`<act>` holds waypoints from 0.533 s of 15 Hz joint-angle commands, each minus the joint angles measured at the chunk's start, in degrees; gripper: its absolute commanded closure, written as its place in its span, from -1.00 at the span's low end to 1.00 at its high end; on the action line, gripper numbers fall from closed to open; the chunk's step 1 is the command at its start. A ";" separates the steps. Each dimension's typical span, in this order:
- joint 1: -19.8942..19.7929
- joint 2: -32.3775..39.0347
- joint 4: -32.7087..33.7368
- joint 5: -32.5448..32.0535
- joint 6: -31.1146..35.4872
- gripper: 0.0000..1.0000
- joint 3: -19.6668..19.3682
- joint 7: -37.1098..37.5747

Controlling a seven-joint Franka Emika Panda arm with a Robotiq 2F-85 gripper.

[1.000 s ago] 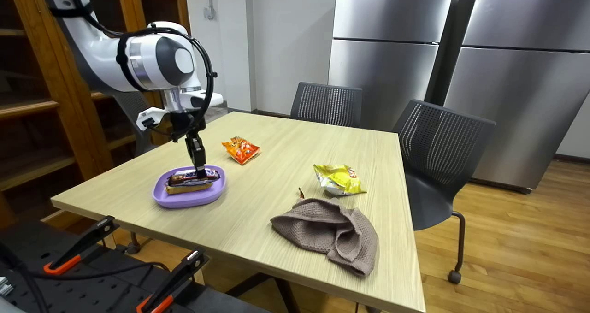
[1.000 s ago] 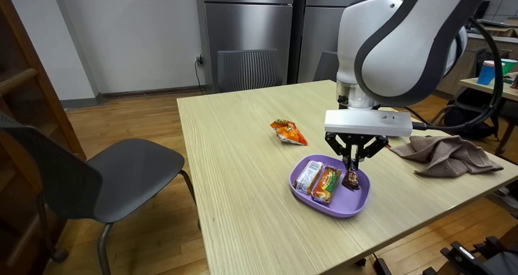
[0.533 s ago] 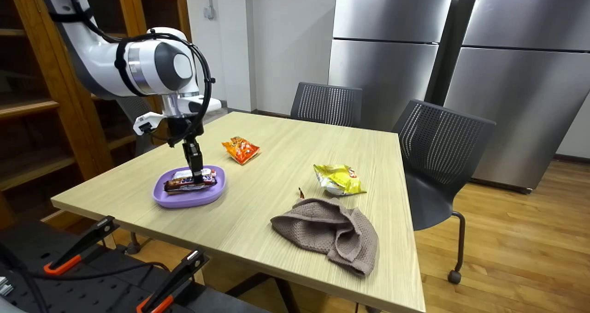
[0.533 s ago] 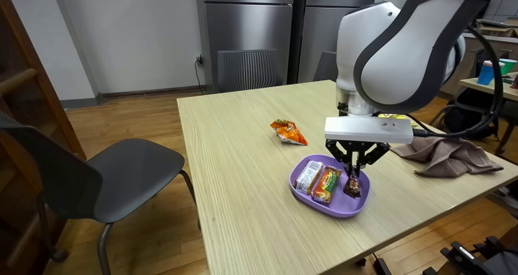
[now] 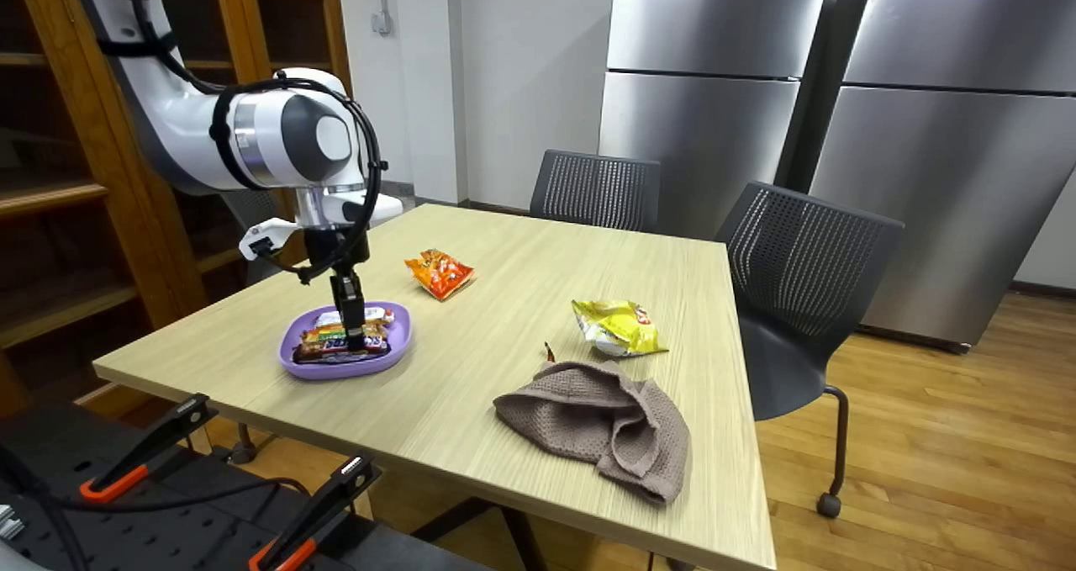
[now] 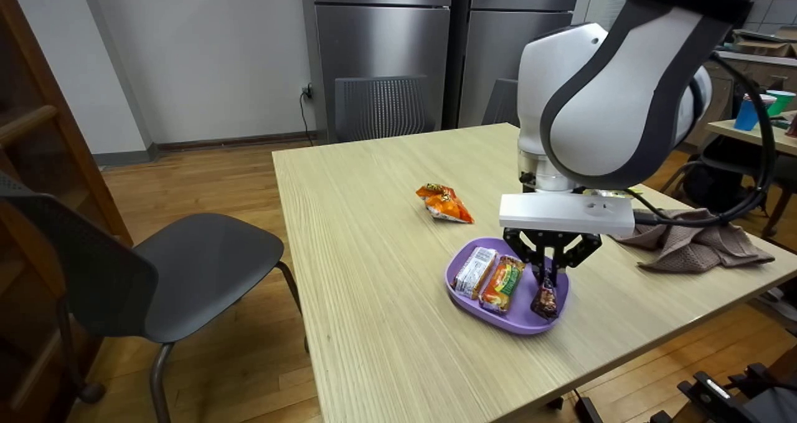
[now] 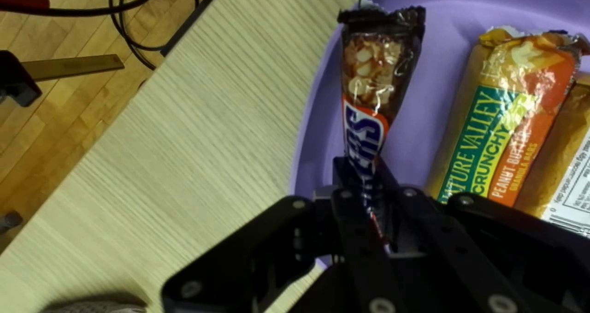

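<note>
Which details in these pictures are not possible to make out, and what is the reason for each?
Dark-wrapped bar: in the wrist view the pincer covers its lower part.
Whether it touches the tray: the bar itself hides its underside in the wrist view.
Barcoded bar: cut off by the wrist view's right edge.
Yellow bag: mostly behind the arm in an exterior view.
Red thing behind the towel: too small in an exterior view.
</note>
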 commanded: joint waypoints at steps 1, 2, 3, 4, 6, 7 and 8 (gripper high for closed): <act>-1.21 0.03 0.51 1.14 0.14 0.94 1.34 0.15; -1.19 0.02 0.54 1.24 0.12 0.94 1.29 0.19; -1.18 -0.03 0.53 1.31 0.14 0.94 1.25 0.23; -1.19 -0.12 0.50 1.42 0.11 0.94 1.24 0.22; -1.04 -0.33 0.39 1.42 -0.01 0.24 1.13 0.31; -0.99 -0.54 0.22 1.43 0.06 0.20 1.05 0.39; -0.98 -0.72 0.08 1.46 0.16 0.09 0.98 0.47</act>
